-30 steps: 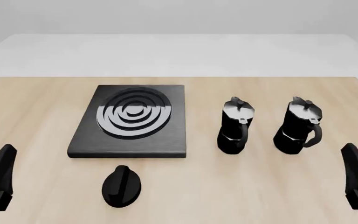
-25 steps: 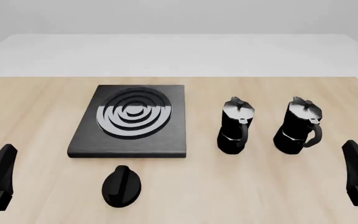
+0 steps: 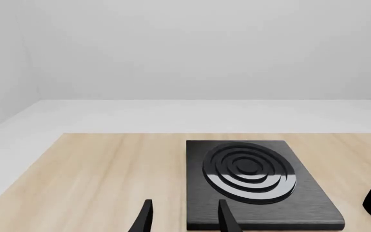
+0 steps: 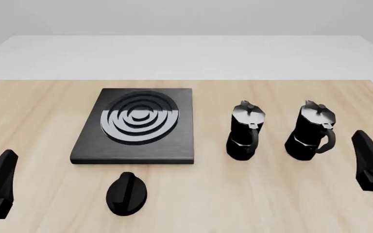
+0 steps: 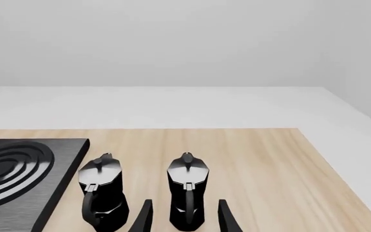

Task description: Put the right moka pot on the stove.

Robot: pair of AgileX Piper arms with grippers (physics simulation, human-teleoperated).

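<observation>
1. Pale wood counter (image 4: 290,194) under plain grey-white walls carries everything: the stove (image 4: 134,127) on its left half, two matching pots on its right half, and a small knob (image 4: 127,193) just in front of the stove.
2. By my reading the task is at its opening step, the approach: the right pot (image 4: 311,132) stands upright on the counter, well apart from the stove, with the other pot (image 4: 245,131) between them. Nothing is gripped.
3. Right gripper (image 5: 184,220) sits low at the counter's near right, near the right pot but not touching it; in the right wrist view the pot's handle faces the camera between the two finger tips, and the jaws stand wide.
4. Next move, I judge, calls for reaching forward to close on the pot's handle or body, then lifting it over the other pot.
5. Left gripper (image 3: 184,220) rests at the near left, jaws wide and holding nothing, pointed at the stove's near edge.
</observation>
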